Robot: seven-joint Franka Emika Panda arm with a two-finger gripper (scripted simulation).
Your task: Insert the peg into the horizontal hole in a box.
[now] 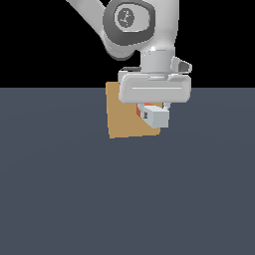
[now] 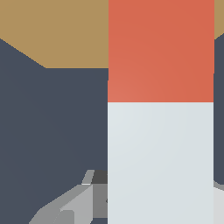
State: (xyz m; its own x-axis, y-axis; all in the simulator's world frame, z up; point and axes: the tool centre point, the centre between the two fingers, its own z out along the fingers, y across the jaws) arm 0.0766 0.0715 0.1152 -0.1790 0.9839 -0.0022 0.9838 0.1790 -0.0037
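In the exterior view we see our pincer [image 1: 153,110] pinching the peg [image 1: 158,117] level above the table [image 1: 124,199], its white end toward the camera and its red end against the face of the box [image 1: 123,117]; we judge it is held horizontal so it can slide straight in. The hole is hidden behind the peg. In the wrist view the peg [image 2: 160,131] fills the frame, red end reaching over the box [image 2: 57,30], so insertion looks close or begun.

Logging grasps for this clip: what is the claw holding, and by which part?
The claw holds the peg on its pale section, red end toward the box.
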